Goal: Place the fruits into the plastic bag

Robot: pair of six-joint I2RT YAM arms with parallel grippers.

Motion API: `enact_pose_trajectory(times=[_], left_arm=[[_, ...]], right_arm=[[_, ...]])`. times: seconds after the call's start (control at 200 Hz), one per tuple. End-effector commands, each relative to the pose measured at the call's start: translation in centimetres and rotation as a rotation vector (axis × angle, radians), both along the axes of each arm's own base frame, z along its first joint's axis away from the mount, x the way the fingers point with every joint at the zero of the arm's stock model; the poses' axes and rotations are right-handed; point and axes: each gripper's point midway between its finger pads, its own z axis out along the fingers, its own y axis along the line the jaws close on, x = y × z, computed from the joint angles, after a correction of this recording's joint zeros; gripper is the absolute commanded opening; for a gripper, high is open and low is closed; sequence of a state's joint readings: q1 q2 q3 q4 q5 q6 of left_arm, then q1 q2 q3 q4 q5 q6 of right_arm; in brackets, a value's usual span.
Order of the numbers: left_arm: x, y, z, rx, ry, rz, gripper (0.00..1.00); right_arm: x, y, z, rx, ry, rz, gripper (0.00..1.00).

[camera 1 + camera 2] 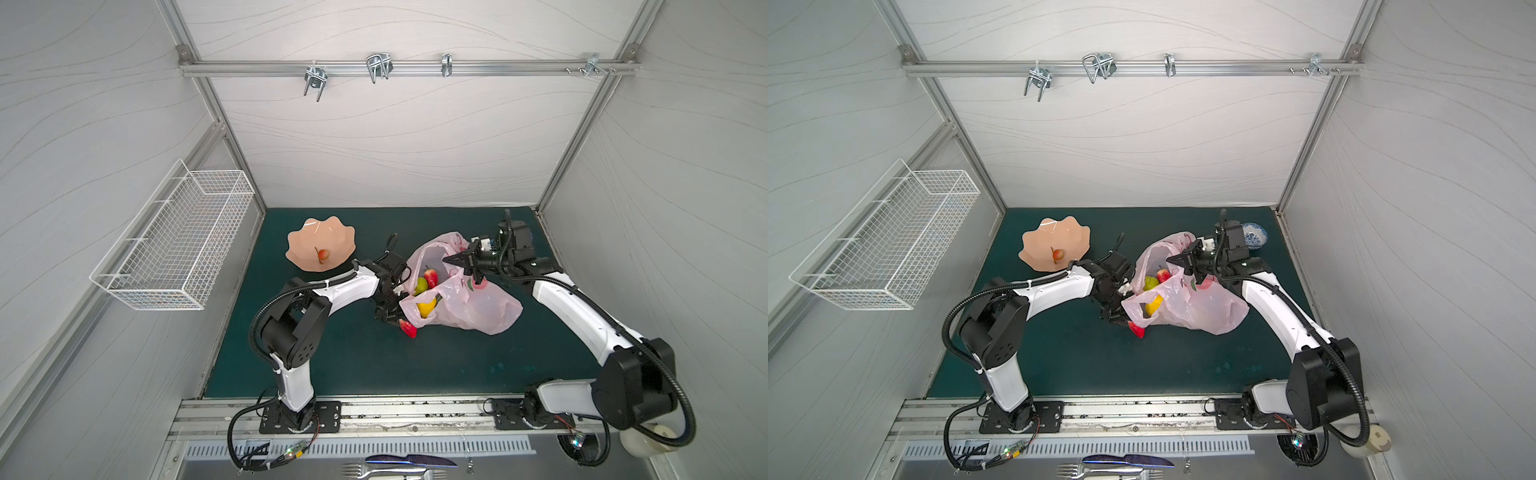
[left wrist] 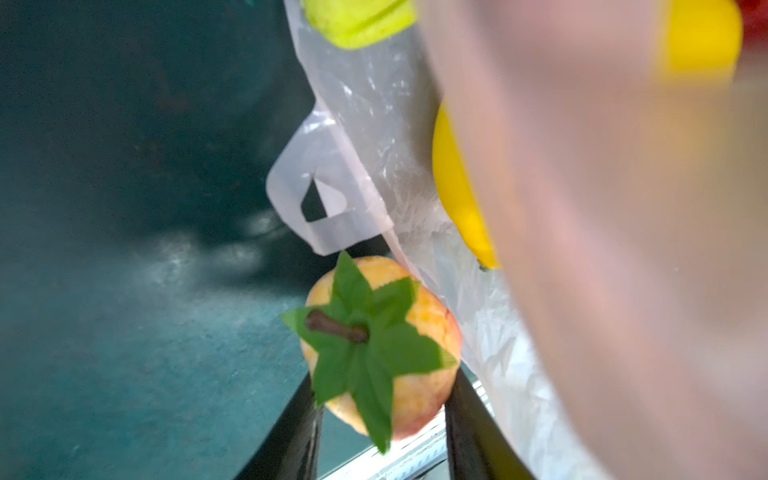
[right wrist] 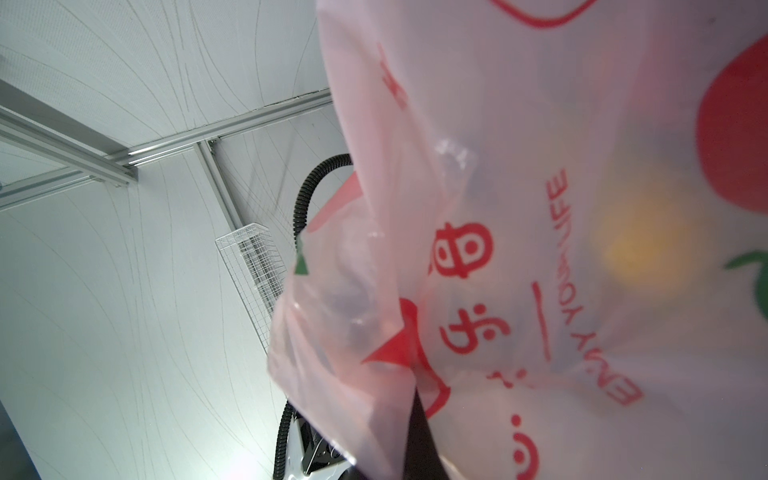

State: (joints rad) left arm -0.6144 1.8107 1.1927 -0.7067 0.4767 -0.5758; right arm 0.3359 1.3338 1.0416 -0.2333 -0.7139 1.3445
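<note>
My right pincer (image 1: 448, 259) is clenched on the rim of the plastic bag (image 1: 478, 307), holding its mouth up. The strawberry (image 2: 428, 316) sits between the jaws of my left pincer (image 2: 383, 376), just outside that mouth. Whether it is gripped I cannot tell. Next, I judge: clamp, lift over the rim, release inside.

On the dark green mat (image 1: 374, 361), a translucent pale-pink plastic bag (image 1: 478, 303) lies right of centre, its mouth showing a yellow lemon (image 1: 426, 308), a yellow-green pear (image 1: 420, 286) and a red piece (image 1: 431, 277). The right gripper (image 1: 451, 260) pinches its far rim; the left gripper (image 1: 394, 322) meets a red strawberry-shaped fruit (image 1: 408, 328) at its near left edge. Far left, a peach scalloped dish (image 1: 307, 241) holds one small reddish fruit (image 1: 323, 254).
</note>
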Motion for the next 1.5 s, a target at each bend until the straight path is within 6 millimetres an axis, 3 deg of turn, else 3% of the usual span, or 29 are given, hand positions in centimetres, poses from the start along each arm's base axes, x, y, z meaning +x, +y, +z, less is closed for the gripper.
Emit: enact_pose_trajectory(times=[0.0, 0.34, 0.645, 0.81, 1.11, 1.286, 1.496], left_arm=[[0.4, 0.9, 0.4, -0.002, -0.001, 0.015, 0.29], [4.0, 2.9, 4.2, -0.069, -0.104, 0.121, 0.26], [9.7, 0.0, 7.2, -0.163, -0.203, 0.205, 0.22], [12.0, -2.6, 8.2, -0.236, -0.221, 0.244, 0.19], [13.7, -9.4, 7.1, -0.329, -0.207, 0.264, 0.18], [13.1, -13.1, 7.0, -0.376, -0.175, 0.231, 0.18], [11.8, -16.1, 6.2, -0.423, -0.122, 0.212, 0.21]], right_arm=[[-0.1, -0.3, 0.6, 0.002, -0.006, -0.016, 0.0], [-0.3, -0.3, 0.6, 0.006, -0.008, -0.009, 0.0], [-0.5, -0.4, 0.7, 0.008, -0.011, -0.007, 0.0], [-0.7, -0.4, 0.7, 0.008, -0.01, -0.008, 0.0], [-0.9, -0.3, 0.6, 0.009, -0.01, -0.004, 0.0], [-1.1, -0.4, 0.6, 0.01, -0.009, -0.003, 0.0], [-1.1, -0.3, 0.5, 0.017, -0.009, -0.002, 0.0]])
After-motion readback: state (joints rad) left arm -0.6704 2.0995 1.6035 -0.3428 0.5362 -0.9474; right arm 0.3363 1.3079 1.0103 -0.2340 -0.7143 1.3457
